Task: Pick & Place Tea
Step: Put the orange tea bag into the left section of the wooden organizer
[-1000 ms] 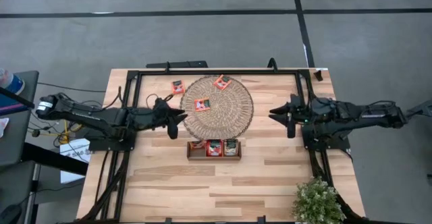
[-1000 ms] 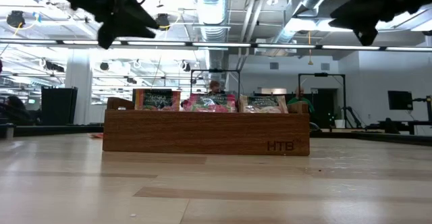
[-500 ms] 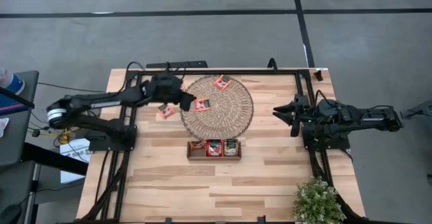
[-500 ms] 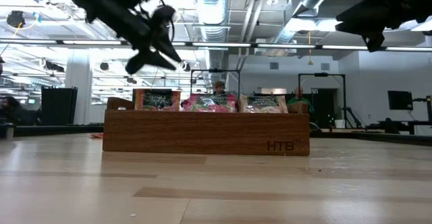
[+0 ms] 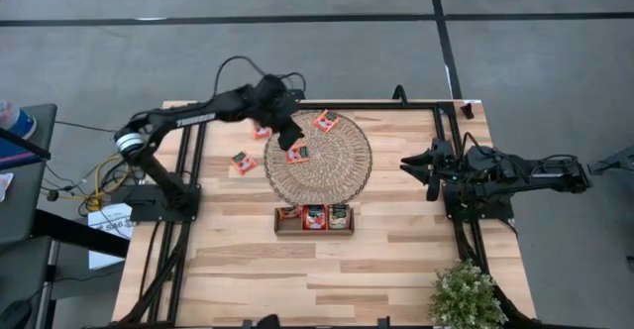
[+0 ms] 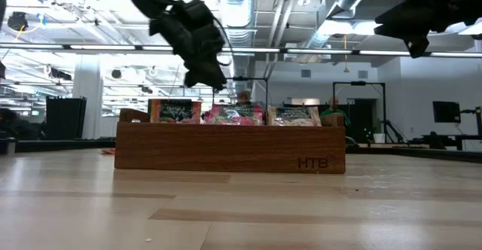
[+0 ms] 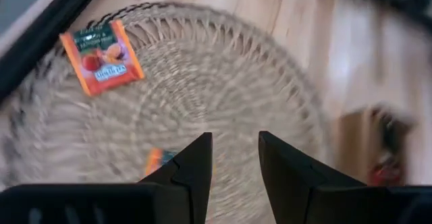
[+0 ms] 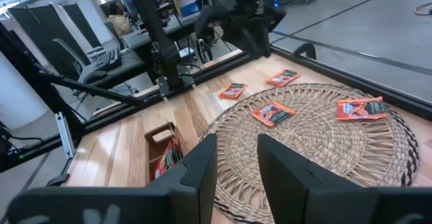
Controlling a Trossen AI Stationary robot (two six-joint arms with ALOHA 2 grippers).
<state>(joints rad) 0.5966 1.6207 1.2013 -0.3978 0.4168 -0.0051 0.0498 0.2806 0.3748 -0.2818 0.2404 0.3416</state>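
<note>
Here your left pincer (image 5: 291, 131) hangs above the far-left part of the round woven mat (image 5: 337, 165), its fingers (image 7: 196, 166) a narrow gap apart with nothing between them. Directly below it on the mat lies one orange tea sachet (image 5: 296, 153), partly hidden by the fingers in the left wrist view. A second sachet (image 5: 325, 121) rests at the mat's far edge, clear of the arm. Two more lie off the mat on the bare worktop (image 5: 396, 260): one (image 5: 244, 163) to the mat's left, another (image 5: 261, 129) largely covered by the left arm. The small wooden tray (image 5: 314, 218) sits just beside the mat's near edge, its three compartments filled with upright sachets (image 6: 238, 114). A black metal frame (image 5: 416, 105) runs along the worktop's far edge and sides, close behind the mat. Your right pincer (image 5: 411, 165) waits off the mat's right side, well apart from it, its fingers (image 8: 196, 173) likewise slightly parted and holding nothing. A potted plant (image 5: 466, 294) stands at the near right corner, away from everything.
</note>
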